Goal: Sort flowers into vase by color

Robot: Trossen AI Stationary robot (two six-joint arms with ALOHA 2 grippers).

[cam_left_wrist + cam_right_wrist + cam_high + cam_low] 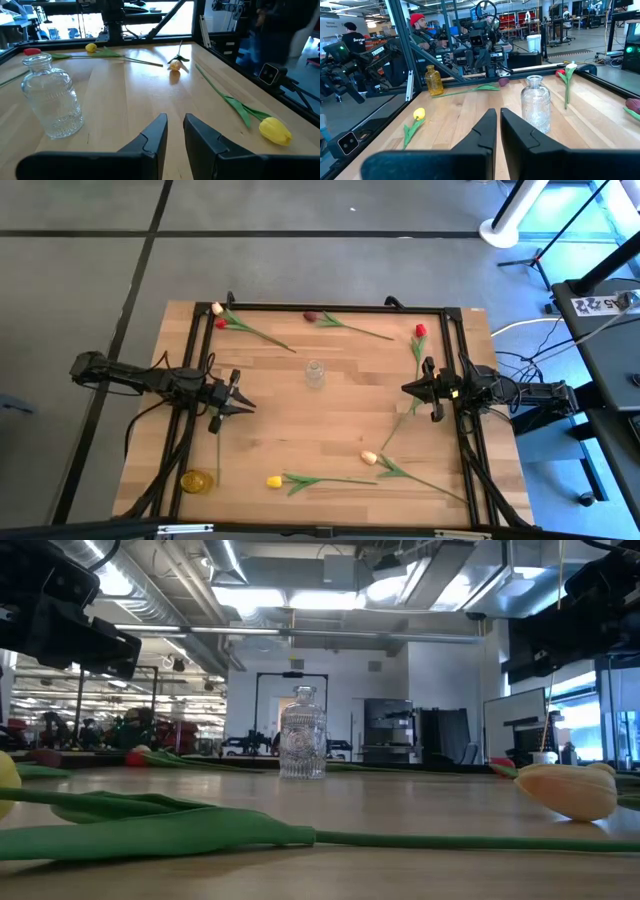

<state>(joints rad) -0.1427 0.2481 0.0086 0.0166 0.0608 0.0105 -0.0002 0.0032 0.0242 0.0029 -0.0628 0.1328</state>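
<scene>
Counter (330, 430), sorting unstarted. Clear vase (315, 374) stood empty at centre frame; amber vase (196, 480) lower left. Flowers lay loose: red (420, 331) upper right, yellow (274, 481) lower centre. Left tool (247, 405) narrowly spread, empty; right tool (405, 388) pressed together, empty. Advised: widen fully, pinch mid-stem, not head.

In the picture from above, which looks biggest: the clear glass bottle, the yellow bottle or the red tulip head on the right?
1. Yellow bottle
2. Clear glass bottle, nearly alike
3. Red tulip head, clearly smallest
</scene>
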